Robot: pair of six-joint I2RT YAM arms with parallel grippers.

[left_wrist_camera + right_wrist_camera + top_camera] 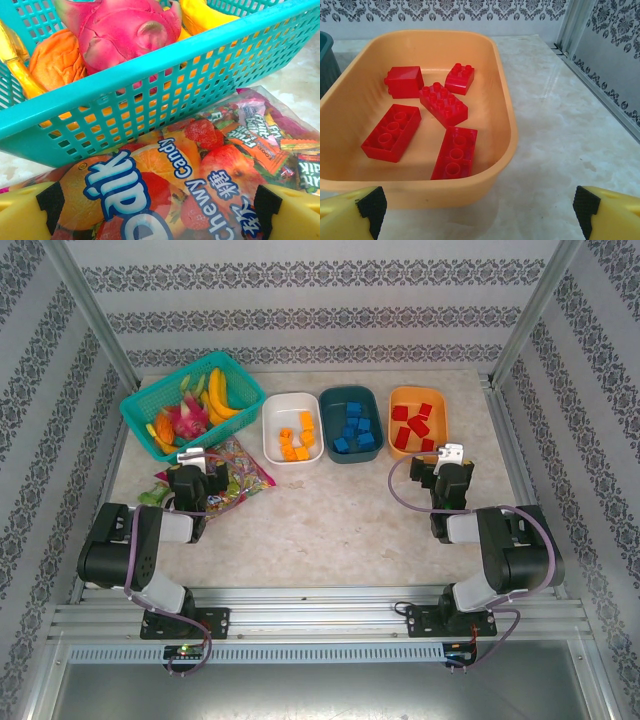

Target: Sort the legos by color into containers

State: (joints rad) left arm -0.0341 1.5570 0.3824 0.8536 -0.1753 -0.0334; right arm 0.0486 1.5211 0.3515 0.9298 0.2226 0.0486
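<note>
At the far left of the bench stands a teal mesh basket with toy fruit in it. The left wrist view shows a pink dragon fruit, an orange piece and yellow pieces behind its lattice wall. Just in front of the basket lies a colourful candy bag, its far edge reaching under the basket's wall. The left fingers hang over that bag, pointing toward the basket. In the left wrist view their yellow tips with black pads sit at the two lower corners, wide apart, with the printed bag below them.

To the right of the basket, three tubs stand in a row along the far side of the bench, close beside one another. The white tub holds several orange-yellow bricks. The dark teal tub in the middle holds several blue bricks. The orange tub at the right end holds the red bricks. The right wrist view shows five of them lying on its floor, two long ones nearest the camera with hollow undersides up.

The right fingers hover just in front of the orange tub's near right corner, aimed at it. In the right wrist view their tips stand far apart at the lower corners, over bare bench beside the tub's near wall.
</note>
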